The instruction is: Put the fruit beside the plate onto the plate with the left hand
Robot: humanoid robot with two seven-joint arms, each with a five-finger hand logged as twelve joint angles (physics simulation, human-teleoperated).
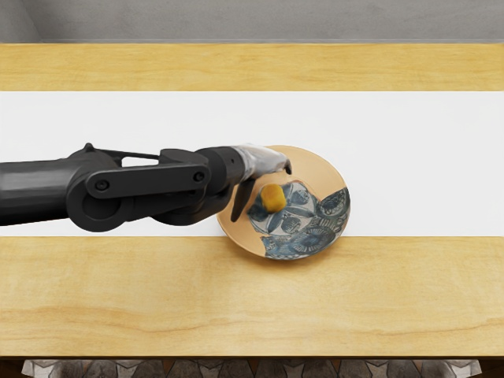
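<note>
the small, rounded yellow-orange fruit (273, 197) sits on the round plate (331, 169), tan-rimmed with a blue leaf pattern, on the wood-grain bench's (236, 299) white strip (394, 157). the grey left hand (264, 165) hovers over the plate's left side, fingers loosely spread, gripping nothing.

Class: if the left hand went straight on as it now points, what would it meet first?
Probably the fruit on the plate, just ahead of the left hand; depth is unclear, so it may pass above.
</note>
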